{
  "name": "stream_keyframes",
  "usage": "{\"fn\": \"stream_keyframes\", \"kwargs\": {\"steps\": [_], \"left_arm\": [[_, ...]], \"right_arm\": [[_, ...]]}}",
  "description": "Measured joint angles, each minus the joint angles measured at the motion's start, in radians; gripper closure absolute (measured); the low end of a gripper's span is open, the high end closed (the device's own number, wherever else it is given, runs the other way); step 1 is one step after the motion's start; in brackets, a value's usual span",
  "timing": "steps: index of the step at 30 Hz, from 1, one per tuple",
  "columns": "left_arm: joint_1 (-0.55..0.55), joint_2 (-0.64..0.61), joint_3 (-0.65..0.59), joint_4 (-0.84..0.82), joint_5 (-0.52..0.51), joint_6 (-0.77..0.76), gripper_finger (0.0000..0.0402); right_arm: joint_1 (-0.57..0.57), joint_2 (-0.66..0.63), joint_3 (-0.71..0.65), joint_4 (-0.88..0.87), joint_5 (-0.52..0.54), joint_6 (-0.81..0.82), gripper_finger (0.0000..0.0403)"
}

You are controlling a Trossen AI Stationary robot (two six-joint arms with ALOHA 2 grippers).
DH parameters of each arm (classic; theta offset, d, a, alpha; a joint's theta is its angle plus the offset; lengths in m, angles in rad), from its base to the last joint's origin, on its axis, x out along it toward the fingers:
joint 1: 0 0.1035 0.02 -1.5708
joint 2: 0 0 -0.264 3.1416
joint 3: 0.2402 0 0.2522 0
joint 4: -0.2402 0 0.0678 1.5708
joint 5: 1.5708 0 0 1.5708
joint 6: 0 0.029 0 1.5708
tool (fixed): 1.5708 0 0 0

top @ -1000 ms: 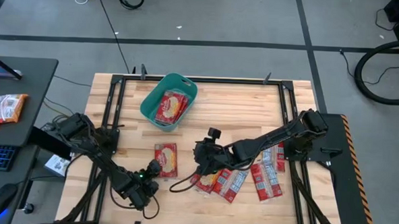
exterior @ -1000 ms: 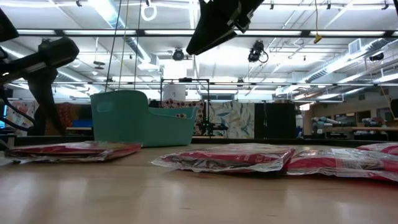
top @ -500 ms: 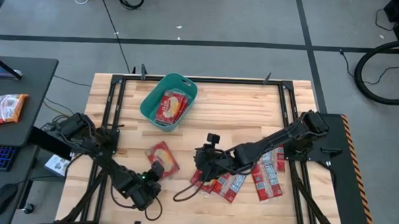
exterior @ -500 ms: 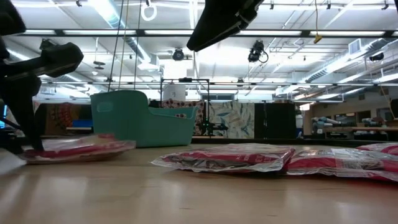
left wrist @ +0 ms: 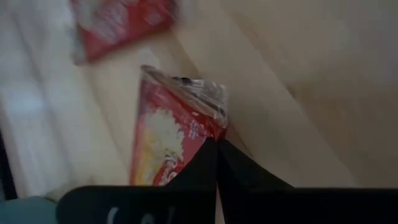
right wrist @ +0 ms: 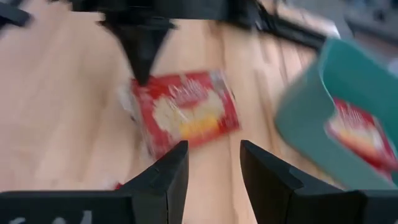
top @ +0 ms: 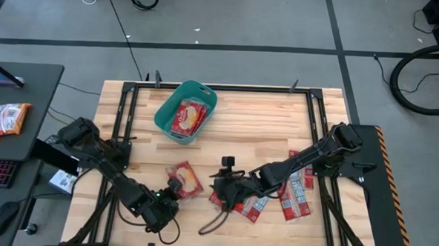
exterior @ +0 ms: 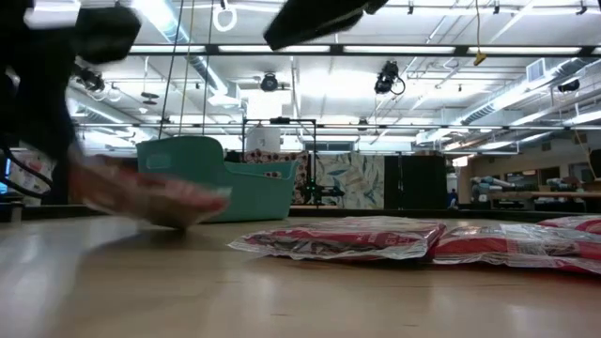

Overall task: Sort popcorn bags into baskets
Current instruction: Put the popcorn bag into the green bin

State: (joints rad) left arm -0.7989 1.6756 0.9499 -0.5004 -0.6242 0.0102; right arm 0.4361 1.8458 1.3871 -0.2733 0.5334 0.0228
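A red popcorn bag (top: 186,179) is held up at a slant near the table's front left, my left gripper (top: 173,188) shut on it. In the low view the bag (exterior: 150,192) shows in front of the teal basket (exterior: 211,178). The basket (top: 185,111) stands at the far left with a bag (top: 188,118) lying inside. My right gripper (top: 227,191) hovers open over the left end of a pile of bags (top: 253,200); nothing is between its fingers (right wrist: 214,162). More bags (top: 294,187) lie flat at the right. My left gripper pinches the bag at one near corner (left wrist: 210,132) between its two shut fingers. The fingers come from the near side, slanting down. The bag is tilted and raised off the wood; whether its lowest edge (exterior: 178,221) still rests on the table I cannot tell.
Dark cable loops hang from my arms above the wood near the front edge. Orange-and-white snack packets (top: 4,119) sit on the side desk at the left. Bare wood lies between the basket and the bags at the right.
My left gripper has shut on the bag's near corner and risen with it. The bag, which lay flat, has turned about and tipped up off the wood. My right gripper has moved toward the near edge, staying open.
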Motion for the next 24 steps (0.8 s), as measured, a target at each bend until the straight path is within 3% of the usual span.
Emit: {"fn": "stream_keyframes", "kwargs": {"steps": [9,24], "left_arm": [[0.055,-0.114,0.045,-0.003,-0.048,-0.079,0.0400],[0.121,-0.172,0.045,0.165,-0.136,-0.146,0.0401]], "right_arm": [[0.041,0.001,-0.143,0.366,-0.024,-0.266,0.0253],[0.037,0.001,-0.149,0.367,-0.016,-0.262,0.0234]]}}
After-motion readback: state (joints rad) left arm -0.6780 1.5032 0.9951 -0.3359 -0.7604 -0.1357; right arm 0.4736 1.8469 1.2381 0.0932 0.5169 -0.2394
